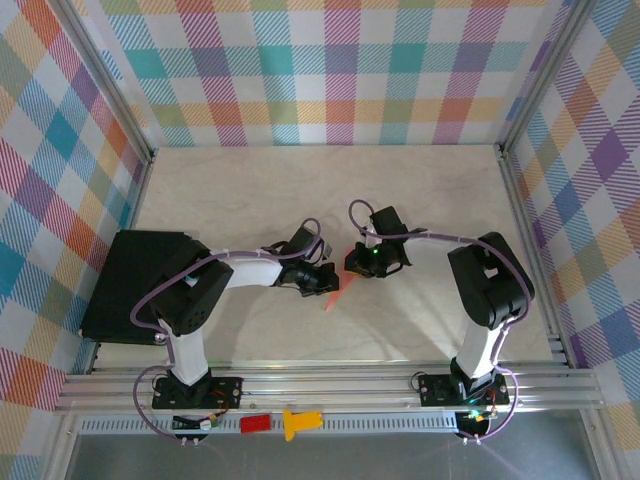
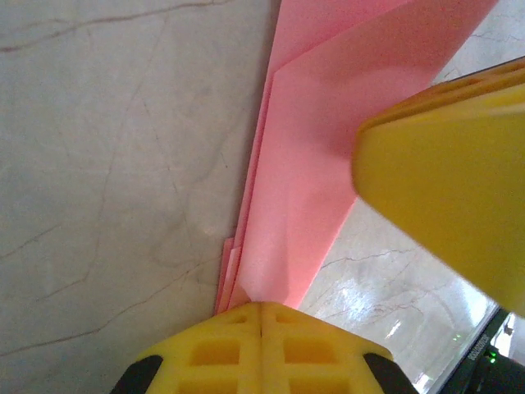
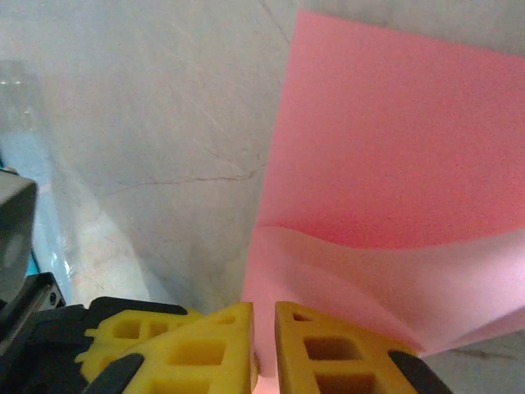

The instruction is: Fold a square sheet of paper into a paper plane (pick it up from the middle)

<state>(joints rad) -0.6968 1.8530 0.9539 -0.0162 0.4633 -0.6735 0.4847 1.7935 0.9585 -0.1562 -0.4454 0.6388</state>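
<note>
Midway across the pale marbled tabletop (image 1: 250, 200), the thin salmon-pink paper sheet (image 1: 333, 293), creased into long overlapping layers, was caught between the two arms. The left gripper (image 2: 261, 316) had its yellow plastic fingers pressed tight together on the paper sheet's narrow end, and the pink layers fanned away from the tips. The right gripper (image 3: 263, 320) was closing on a curled flap of the same sheet in the thin slit between its own yellow fingers. Seen from above, both grippers sat close together.
</note>
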